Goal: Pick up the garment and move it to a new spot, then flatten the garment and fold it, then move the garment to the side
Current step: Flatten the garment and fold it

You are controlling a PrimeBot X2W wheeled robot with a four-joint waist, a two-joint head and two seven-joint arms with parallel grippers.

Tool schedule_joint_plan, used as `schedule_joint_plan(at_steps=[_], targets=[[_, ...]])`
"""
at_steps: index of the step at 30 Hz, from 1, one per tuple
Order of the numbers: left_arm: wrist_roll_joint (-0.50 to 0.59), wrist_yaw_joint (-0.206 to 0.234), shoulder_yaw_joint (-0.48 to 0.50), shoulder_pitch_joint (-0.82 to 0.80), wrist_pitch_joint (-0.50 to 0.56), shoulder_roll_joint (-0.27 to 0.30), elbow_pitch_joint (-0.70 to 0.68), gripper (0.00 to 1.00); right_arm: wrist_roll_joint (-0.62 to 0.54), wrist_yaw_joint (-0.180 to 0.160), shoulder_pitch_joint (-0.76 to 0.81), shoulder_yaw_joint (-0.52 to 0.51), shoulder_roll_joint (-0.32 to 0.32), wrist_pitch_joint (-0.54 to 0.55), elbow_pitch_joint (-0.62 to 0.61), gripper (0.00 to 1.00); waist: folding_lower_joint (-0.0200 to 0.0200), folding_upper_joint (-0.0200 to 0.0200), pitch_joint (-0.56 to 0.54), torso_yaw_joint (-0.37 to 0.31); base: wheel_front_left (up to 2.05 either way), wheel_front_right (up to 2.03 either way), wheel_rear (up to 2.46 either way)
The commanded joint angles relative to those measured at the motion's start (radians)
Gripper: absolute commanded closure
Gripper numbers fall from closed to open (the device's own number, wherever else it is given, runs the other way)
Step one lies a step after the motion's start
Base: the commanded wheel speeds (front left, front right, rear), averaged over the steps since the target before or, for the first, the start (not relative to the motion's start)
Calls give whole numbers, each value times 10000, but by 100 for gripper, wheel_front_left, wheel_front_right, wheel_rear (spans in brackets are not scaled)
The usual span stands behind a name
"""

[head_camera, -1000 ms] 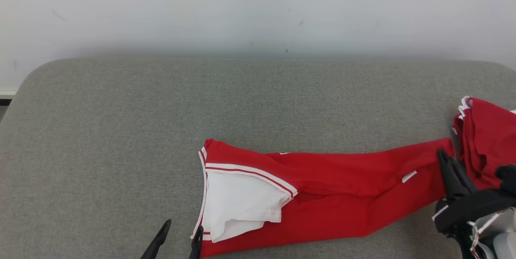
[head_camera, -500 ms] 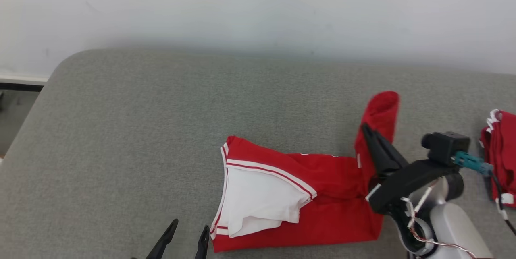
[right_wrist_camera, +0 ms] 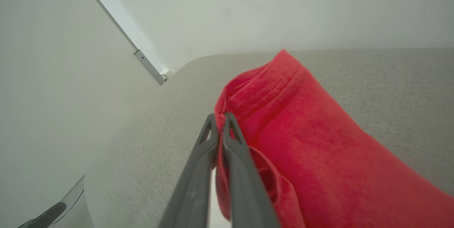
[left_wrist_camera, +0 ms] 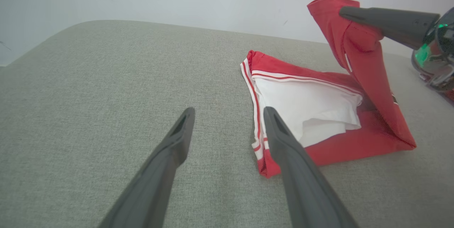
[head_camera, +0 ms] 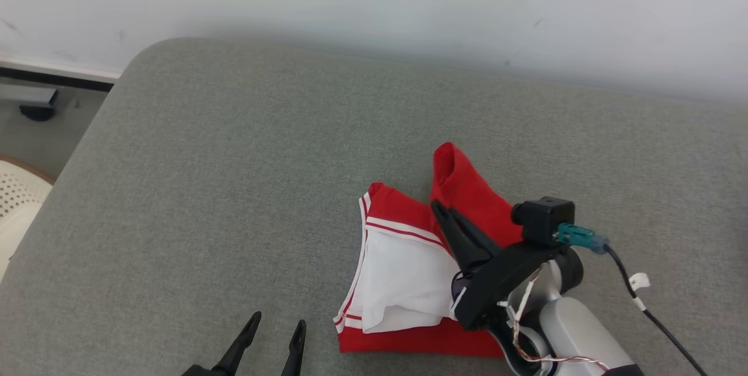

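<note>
Red garment (head_camera: 403, 271) (left_wrist_camera: 312, 104), near right part of the grey fabric worktop (head_camera: 234, 159). White wall (head_camera: 374, 2) behind the far edge.

- Lower part lies flat on the worktop. A white inner face shows on top, with red cloth along the near edge. The left edge is trimmed in white and red stripes.
- My right end effector (head_camera: 438, 207) (left_wrist_camera: 342, 11) (right_wrist_camera: 218, 116) has its fingers pressed together, pinching one red, stitched hem end of the garment (right_wrist_camera: 319, 143).
- That end is held up off the worktop, above the flat part. From the left wrist view, the cloth runs down from the pinch to a fold that rests on the worktop at the garment's right corner.
- From the right wrist view, the hem opening sits just past my fingertips, and the cloth bulges to the right of them.
- My left end effector (head_camera: 279, 320) (left_wrist_camera: 228, 111) is spread and holds nothing. It sits low over bare worktop, just left of the striped edge.
- From the left wrist view, one of its fingers crosses in front of the stripes. It does not touch them.
- Black wrist camera (head_camera: 543, 215) with a teal plug rides on my right arm. A dark cable trails off to the right.
</note>
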Motion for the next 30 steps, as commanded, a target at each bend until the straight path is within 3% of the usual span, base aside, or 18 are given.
schedule_joint_plan(at_steps=[1, 23, 24, 26, 30], targets=[[17, -47, 19, -141, -70, -88, 41, 0, 105, -27, -96, 167, 71, -140, 137, 100, -1, -1, 184, 214, 0, 0, 0], [125, -403, 185, -306, -170, -384, 499, 0, 1867, -27, -1391, 3025, 208, -1251, 2754, 100, -1, -1, 503, 716, 0, 0, 0], [126, -408, 194, -298, -174, -388, 510, 0, 2001, -27, -1430, 3108, 208, -1291, 2822, 77, -1, -1, 496, 704, 0, 0, 0], [117, -404, 227, -267, -178, -388, 533, 0, 2258, -27, -1484, 3248, 210, -1431, 2880, 0, -1, -1, 476, 659, 0, 0, 0], [113, -313, 286, -168, -178, -359, 527, 0, 2647, -27, -1678, 3478, 201, -1668, 2845, 0, -1, -1, 383, 384, 0, 0, 0]])
